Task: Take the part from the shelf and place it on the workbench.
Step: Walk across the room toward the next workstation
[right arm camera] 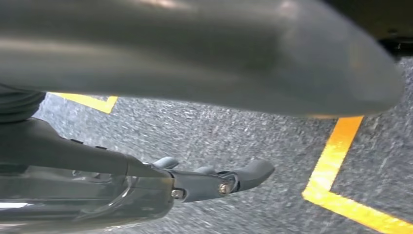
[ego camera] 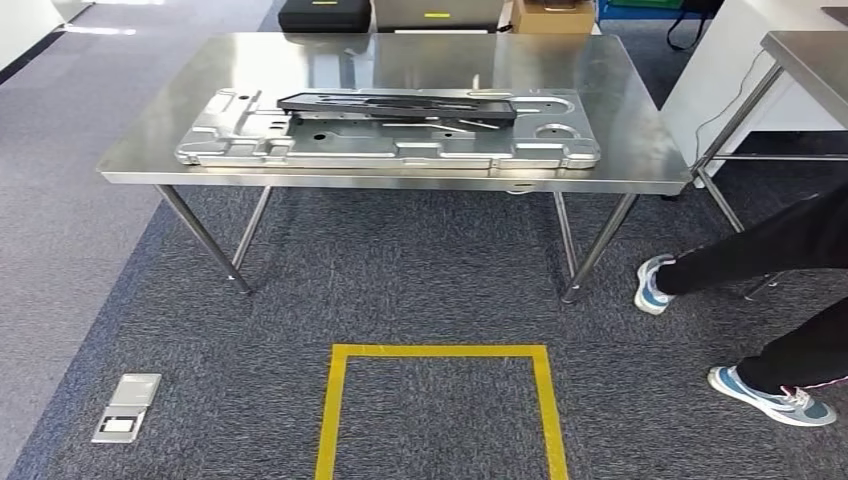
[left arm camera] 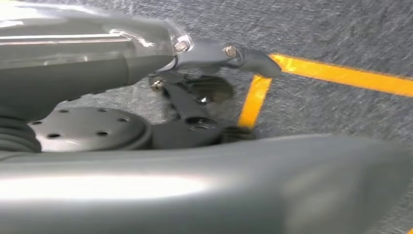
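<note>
Part (ego camera: 400,105) lies on workbench (ego camera: 640,150), person's legs (ego camera: 760,260) beside; both hands (left arm camera: 219,63) (right arm camera: 214,183) hang empty, fingers extended.

This looks like a robot test area set up in an office-like workshop. Grey carpet tiles (ego camera: 420,290) cover the floor, with a metal floor outlet box (ego camera: 127,407) set into them and a square of yellow tape (ego camera: 440,400) marking a standing spot. A stainless steel workbench (ego camera: 640,150) on slanted legs carries a stamped sheet-metal panel (ego camera: 390,150) with a dark part (ego camera: 400,104) lying on it. A second steel table (ego camera: 805,50) stands near, and a black case (ego camera: 323,15) and a cardboard box (ego camera: 553,17) sit on the floor behind. A person's legs in sneakers (ego camera: 770,395) stand beside the bench.
</note>
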`<state>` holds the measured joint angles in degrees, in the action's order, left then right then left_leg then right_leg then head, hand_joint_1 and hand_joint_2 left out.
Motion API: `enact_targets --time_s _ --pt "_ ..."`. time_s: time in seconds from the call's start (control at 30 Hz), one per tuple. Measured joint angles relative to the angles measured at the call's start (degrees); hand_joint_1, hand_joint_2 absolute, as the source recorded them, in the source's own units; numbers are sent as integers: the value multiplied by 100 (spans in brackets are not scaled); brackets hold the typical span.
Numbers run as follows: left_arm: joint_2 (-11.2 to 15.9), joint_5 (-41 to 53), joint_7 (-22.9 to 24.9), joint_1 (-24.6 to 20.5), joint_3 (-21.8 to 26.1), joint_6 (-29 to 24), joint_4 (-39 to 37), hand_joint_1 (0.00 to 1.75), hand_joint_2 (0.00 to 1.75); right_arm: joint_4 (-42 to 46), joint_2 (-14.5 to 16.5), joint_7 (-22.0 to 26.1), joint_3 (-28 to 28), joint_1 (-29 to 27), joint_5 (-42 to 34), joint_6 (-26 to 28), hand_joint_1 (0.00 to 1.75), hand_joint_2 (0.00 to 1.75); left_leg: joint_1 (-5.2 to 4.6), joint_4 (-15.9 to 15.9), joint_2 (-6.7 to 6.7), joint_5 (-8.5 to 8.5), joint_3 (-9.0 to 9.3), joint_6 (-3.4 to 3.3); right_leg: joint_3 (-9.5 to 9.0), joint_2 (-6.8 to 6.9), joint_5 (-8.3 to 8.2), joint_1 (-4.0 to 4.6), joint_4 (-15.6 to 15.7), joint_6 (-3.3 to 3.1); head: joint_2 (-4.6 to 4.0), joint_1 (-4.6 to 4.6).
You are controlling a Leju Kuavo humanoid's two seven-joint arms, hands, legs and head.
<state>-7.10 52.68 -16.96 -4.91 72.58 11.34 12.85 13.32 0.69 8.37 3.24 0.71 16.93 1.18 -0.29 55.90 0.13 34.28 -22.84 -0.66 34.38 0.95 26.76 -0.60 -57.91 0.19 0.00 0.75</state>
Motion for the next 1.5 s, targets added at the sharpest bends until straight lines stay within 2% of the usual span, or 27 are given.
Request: enact_targets --time_s 0.07,0.1,0.13,0.23,0.27,0.3,0.33,0.37,0.4,0.47,0.53,0.6,0.67,0.77,0.8,0.83,0.87,0.97,1.0,1.1,1.17,1.27,1.3,1.33,1.37,1.43,1.5 --pt "1 -42 24 -8 23 -12 0 0 0 -75 0 -59 53 27 -33 -25 0 0 -13 -160 1 -37 19 -71 59 -2 -116 -6 19 76 -1 -2" --pt "-1 -61 49 -4 41 -26 0 0 0 -108 -1 -82 83 38 -46 -42 0 0 -12 -161 16 -102 -40 -109 92 -13 -90 -15 9 107 -1 -3" --pt "-3 -73 75 -1 58 -43 0 0 0 -131 -2 -100 110 38 -56 -60 0 0 -6 -168 30 -169 -106 -155 134 -24 38 -21 -66 128 -1 -7" --pt "-7 -114 195 1 95 -133 0 0 0 -179 2 -156 180 39 -87 -184 0 131 -16 -169 61 -348 -350 -241 365 -53 816 -25 -918 151 -2 -16" --pt "-8 -134 255 2 112 -171 0 0 0 -191 3 -184 204 39 -94 -231 0 175 -26 -161 70 -406 -433 -247 427 -57 959 -24 -1280 165 -1 -16" --pt "-9 -155 314 3 131 -203 0 0 0 -197 3 -213 228 38 -96 -262 0 175 -34 -150 82 -461 -513 -245 430 -59 969 -24 -1522 181 -2 -16" --pt "-9 -180 364 2 154 -229 0 0 0 -202 3 -231 248 37 -95 -279 0 175 -39 -133 93 -509 -589 -239 348 -59 865 -24 -1582 196 -1 -16" --pt "-9 -198 397 -1 175 -252 0 0 44 -205 3 -243 263 37 -93 -287 0 175 -41 -110 99 -549 -661 -229 156 -59 706 -24 -1409 202 -1 -16" --pt "-10 -215 416 -4 195 -269 0 0 87 -208 3 -247 276 39 -93 -293 0 175 -42 -80 102 -581 -723 -216 -132 -59 578 -23 -1038 195 -2 -16" --pt "-15 -252 413 -11 227 -285 0 0 175 -215 2 -249 296 49 -98 -295 0 175 -62 3 103 -625 -837 -178 -721 -59 516 -9 -154 146 -2 -15" --pt "-21 -282 373 -13 248 -284 0 0 175 -224 1 -255 323 57 -121 -275 0 175 -80 62 105 -668 -912 -125 -947 -60 592 7 263 91 -1 -13" --pt "-22 -306 327 -11 267 -284 0 0 175 -232 4 -279 370 54 -149 -253 0 175 -80 87 97 -682 -957 -65 -913 -55 592 -14 308 20 0 -11" --pt "-22 -323 302 -7 283 -287 0 0 175 -234 8 -303 418 44 -164 -244 0 175 -55 357 70 -454 -1083 16 -872 -35 547 -43 326 -58 0 -7" --pt "-22 -330 296 1 300 -293 0 0 175 -236 10 -330 462 34 -179 -241 0 175 22 1460 47 134 -1506 132 -798 -12 510 -39 293 -102 0 -3" --pt "-23 -330 303 4 306 -293 0 0 175 -236 10 -343 477 34 -179 -243 0 175 37 1707 46 194 -1585 150 -774 -11 507 -38 275 -102 0 -3" --pt "-23 -331 311 5 313 -293 0 0 175 -237 10 -354 495 35 -178 -245 0 175 47 1744 46 143 -1567 156 -756 -13 506 -37 259 -100 0 -3" --pt "-24 -332 320 6 318 -293 0 0 175 -237 10 -359 513 36 -173 -249 0 131 53 1544 44 -9 -1441 149 -750 -16 509 -36 246 -95 -1 -3" --pt "-24 -335 333 1 328 -299 0 0 175 -241 21 -363 544 47 -161 -258 0 0 27 436 19 -501 -864 46 -741 -25 521 -30 228 -47 -1 -3" --pt "-24 -338 344 0 331 -304 0 0 175 -243 26 -367 550 53 -157 -266 0 44 9 240 11 -552 -775 12 -729 -25 517 -31 225 -16 -1 -3" --pt "-27 -362 388 -8 341 -321 0 0 175 -245 31 -387 568 69 -148 -298 0 175 -9 102 12 -539 -746 -60 -706 -24 526 -45 212 87 0 -4" --pt "-35 -391 403 -25 354 -333 0 0 175 -246 29 -396 581 75 -143 -309 0 175 21 1 23 -544 -725 -130 -605 -37 707 -42 -9 123 -1 -10" --pt "-50 -461 426 -23 354 -318 6 0 175 -252 20 -405 597 62 -135 -327 0 175 30 -28 53 -552 -732 -179 -121 -62 1217 -39 -1056 146 -2 -16" --pt "-53 -507 439 -19 310 -310 23 0 175 -261 13 -413 598 36 -138 -336 0 175 28 -17 62 -551 -737 -180 16 -64 1292 -40 -1350 161 -1 -16" --pt "-54 -568 457 -19 237 -307 51 0 175 -271 5 -423 598 -1 -148 -345 0 175 27 -4 64 -549 -740 -180 64 -63 1263 -43 -1456 178 -1 -16" --pt "-52 -644 478 -21 139 -311 89 0 175 -284 -2 -430 597 -47 -164 -353 0 175 29 12 60 -545 -740 -175 4 -62 1124 -48 -1326 196 -1 -16" --pt "-46 -812 521 -25 -69 -337 178 0 175 -305 -13 -451 593 -141 -211 -359 0 175 30 66 51 -522 -749 -142 -326 -61 728 -65 -595 224 0 -17" --pt "-24 -1018 572 -25 -319 -379 273 0 175 -324 -16 -473 581 -231 -277 -360 0 175 9 153 47 -485 -793 -80 -536 -74 531 -64 -56 180 0 -12"
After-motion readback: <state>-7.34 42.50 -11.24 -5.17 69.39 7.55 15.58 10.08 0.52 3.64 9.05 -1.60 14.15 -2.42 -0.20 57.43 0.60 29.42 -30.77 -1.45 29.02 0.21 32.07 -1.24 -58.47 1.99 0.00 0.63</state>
